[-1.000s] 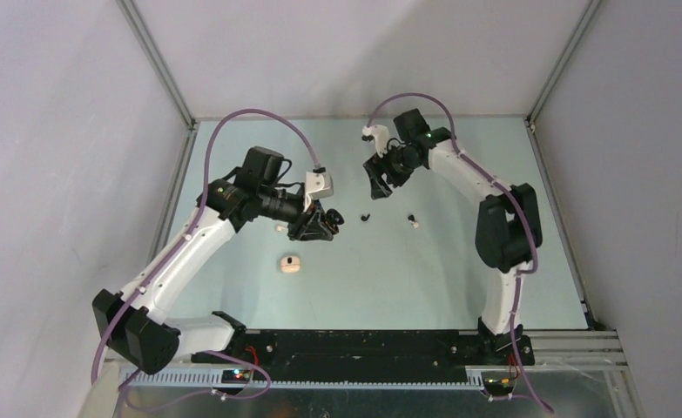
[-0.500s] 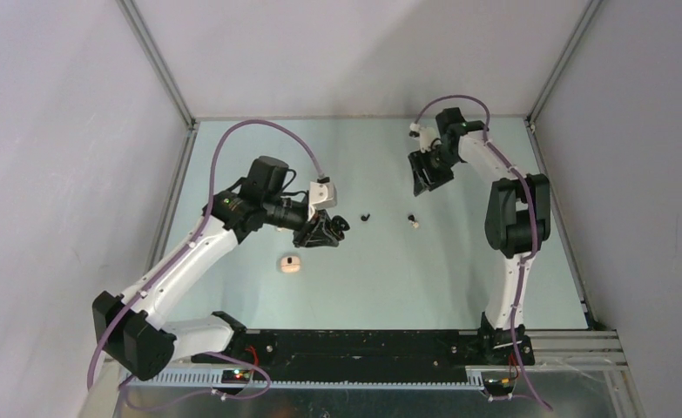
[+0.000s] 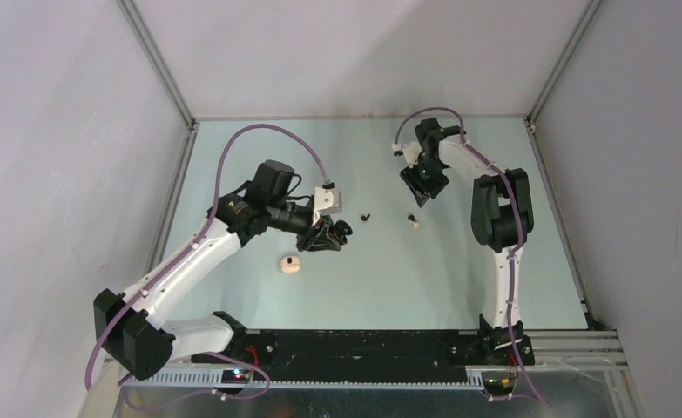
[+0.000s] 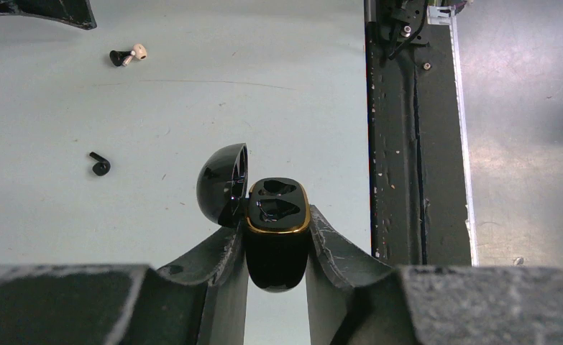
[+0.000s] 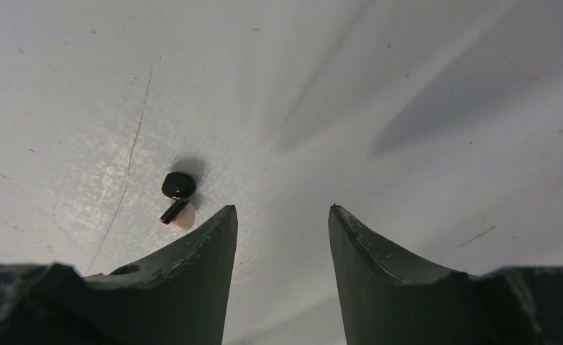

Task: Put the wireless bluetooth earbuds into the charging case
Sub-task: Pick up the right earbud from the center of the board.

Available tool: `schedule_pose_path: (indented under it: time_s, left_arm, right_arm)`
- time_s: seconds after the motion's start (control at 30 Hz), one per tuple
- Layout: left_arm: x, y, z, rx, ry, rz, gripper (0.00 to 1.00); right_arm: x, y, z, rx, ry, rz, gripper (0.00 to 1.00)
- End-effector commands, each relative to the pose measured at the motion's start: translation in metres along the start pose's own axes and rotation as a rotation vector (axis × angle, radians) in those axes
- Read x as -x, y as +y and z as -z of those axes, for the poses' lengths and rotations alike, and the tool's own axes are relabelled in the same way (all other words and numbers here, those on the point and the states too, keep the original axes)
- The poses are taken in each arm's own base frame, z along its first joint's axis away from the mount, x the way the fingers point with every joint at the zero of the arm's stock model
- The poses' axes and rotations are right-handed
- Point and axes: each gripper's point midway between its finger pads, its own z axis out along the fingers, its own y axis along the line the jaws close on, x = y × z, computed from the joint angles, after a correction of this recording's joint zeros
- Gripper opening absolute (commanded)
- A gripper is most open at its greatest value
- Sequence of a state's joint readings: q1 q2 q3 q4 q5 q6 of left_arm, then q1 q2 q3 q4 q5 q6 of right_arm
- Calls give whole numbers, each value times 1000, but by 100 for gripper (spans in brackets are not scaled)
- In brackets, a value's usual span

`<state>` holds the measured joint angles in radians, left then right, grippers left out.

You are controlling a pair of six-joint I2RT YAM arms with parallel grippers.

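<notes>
My left gripper [image 3: 337,232] is shut on a black charging case with a gold rim [image 4: 277,237]. The case's lid [image 4: 223,183] is open and both wells are empty. A small beige pebble-shaped case with a dark spot [image 3: 290,263] lies on the table below-left of that gripper. Two black earbuds [image 3: 365,216] [image 4: 99,166] and a cream-white earbud [image 3: 414,221] [image 4: 128,54] lie on the table. My right gripper [image 3: 420,196] is open and empty [image 5: 282,210], just above the table. One black earbud [image 5: 177,194] lies by its left fingertip. The cream-white earbud is touching that black earbud.
The pale green table [image 3: 459,270] is walled by grey panels at the back and sides. The black base rail [image 3: 363,344] runs along the near edge and also shows in the left wrist view [image 4: 400,144].
My right gripper swung right, then came back down-left close to the touching black and cream-white earbuds. My left gripper shifted slightly right and nearer with the black case.
</notes>
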<state>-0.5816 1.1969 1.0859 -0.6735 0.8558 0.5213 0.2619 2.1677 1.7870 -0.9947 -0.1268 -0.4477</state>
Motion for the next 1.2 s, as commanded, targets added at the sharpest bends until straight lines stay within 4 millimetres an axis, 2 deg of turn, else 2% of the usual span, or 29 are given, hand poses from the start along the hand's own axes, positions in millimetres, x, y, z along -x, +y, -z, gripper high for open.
schedule_pose_path:
  time_s: [0.0,0.33,0.57,0.73,0.97,1.03,1.17]
  left_arm:
    - [6,0,-1,2,-22,-32,0]
    - [5,0,-1,5,-23,-35,0]
    - [5,0,-2,3,-23,-35,0]
    - [6,-1,-3,1,-22,-39,0]
    - [6,-2,-2,3,-22,-43,0]
    - [6,-2,-2,3,-20,-42,0]
    - [6,-3,-3,1,-18,-44,0]
  right_arm:
    - [0,-7,0,-74,23,59,54]
    - [-15,25,-18,-59,70,147,54]
    - [-23,48,-21,4,77,148,53]
    - [-28,55,-19,3,91,163,53]
    - [-33,55,-9,5,94,172,53]
    - [-34,53,-1,14,92,166,53]
    - [-23,49,21,56,42,166,52]
